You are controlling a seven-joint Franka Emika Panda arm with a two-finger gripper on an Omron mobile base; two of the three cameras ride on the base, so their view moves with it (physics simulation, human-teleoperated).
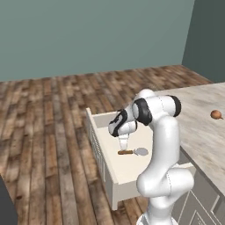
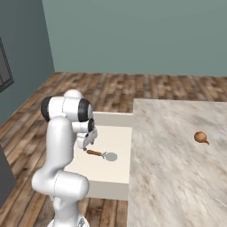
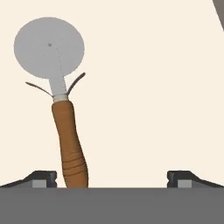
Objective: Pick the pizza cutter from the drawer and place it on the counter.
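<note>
Reach step going on here: the gripper (image 3: 111,177) is hanging over the open drawer (image 1: 115,184), fingers (image 3: 43,178) spread wide and empty. The pizza cutter (image 3: 59,105) is lying flat inside, handle nearer the left finger. Next I'd guess centering, dropping and closing, then over to the bench (image 2: 177,168).

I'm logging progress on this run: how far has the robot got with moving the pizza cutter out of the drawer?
Done: the drawer is pulled open and the gripper is down inside it. In hand: the open fingers flank the pizza cutter, whose handle sits near one fingertip, off centre; it lies flat, not yet gripped. Left: close, lift, and set it on the counter.
</note>
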